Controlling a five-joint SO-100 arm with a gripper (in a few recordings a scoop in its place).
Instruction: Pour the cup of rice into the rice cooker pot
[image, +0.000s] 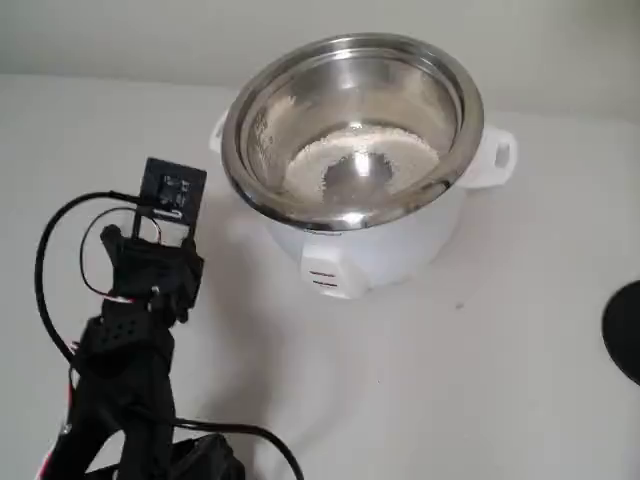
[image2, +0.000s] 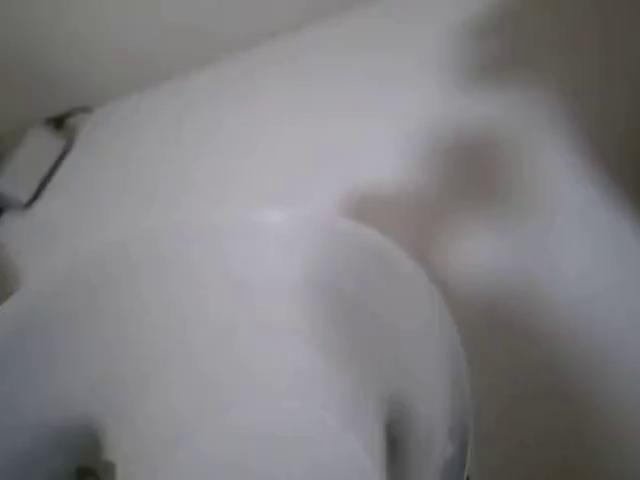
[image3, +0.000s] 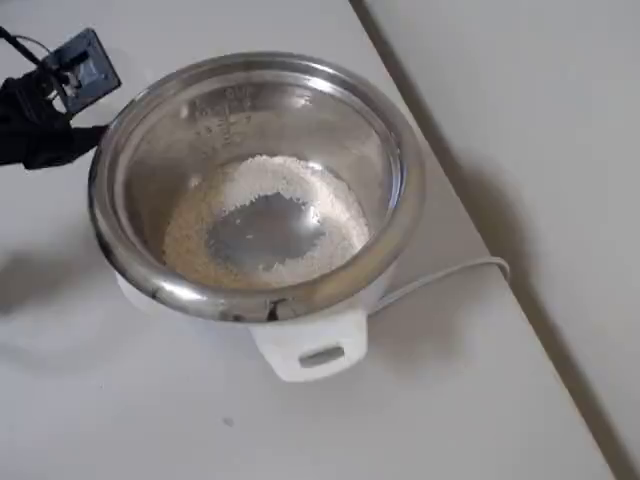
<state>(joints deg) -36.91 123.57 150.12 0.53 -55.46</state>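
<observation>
The rice cooker pot (image: 352, 60) is a shiny steel bowl in a white cooker body (image: 370, 255) at the top centre of the fixed view. The rice (image3: 195, 235) lies in a pale ring around the bare bottom of the pot (image3: 262, 100). My black arm (image: 140, 300) stands left of the cooker, and its wrist camera board (image: 174, 190) is close to the pot's rim. The wrist hides the fingers. A blurred whitish rounded shape (image2: 300, 380) fills the lower wrist view; I cannot tell if it is the cup.
A white cord (image3: 450, 275) runs from the cooker toward the table edge (image3: 470, 215) on the right in the overhead view. A dark round object (image: 625, 330) sits at the right edge of the fixed view. Black cables (image: 60, 260) loop beside the arm.
</observation>
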